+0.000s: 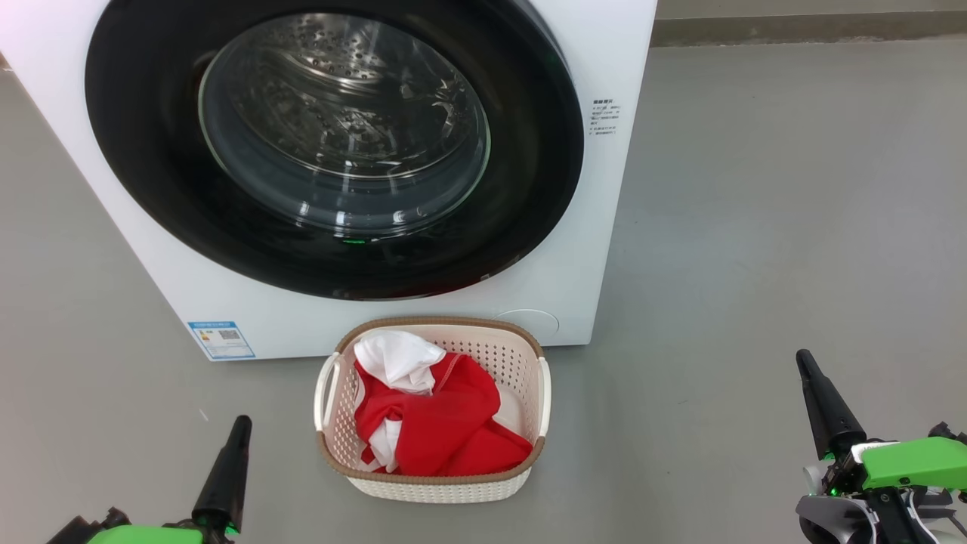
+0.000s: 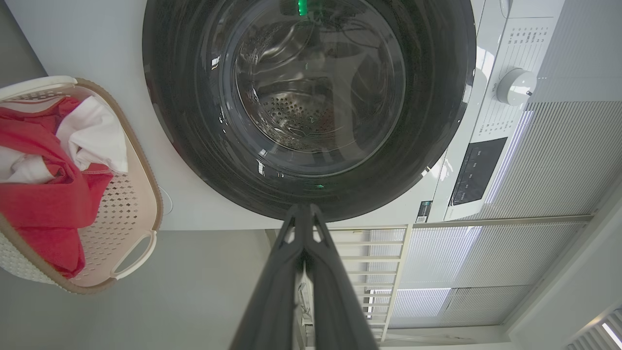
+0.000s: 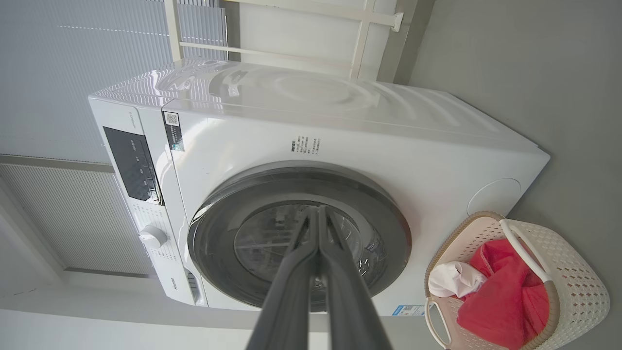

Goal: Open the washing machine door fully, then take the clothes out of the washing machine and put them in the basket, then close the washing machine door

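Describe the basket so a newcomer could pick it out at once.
Find the big white washing machine on the grey floor. Right before it, below its round black door, stands the basket. It is cream, perforated, brown-rimmed with white side handles, and holds the red and white clothes.

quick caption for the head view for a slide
Closed washing machine door, clothes in the basket before it, left pincer and right pincer shut and empty.

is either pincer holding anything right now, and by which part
Nothing is held. The left pincer and right pincer are both shut on nothing, and the clothes lie in the basket, clear of both.
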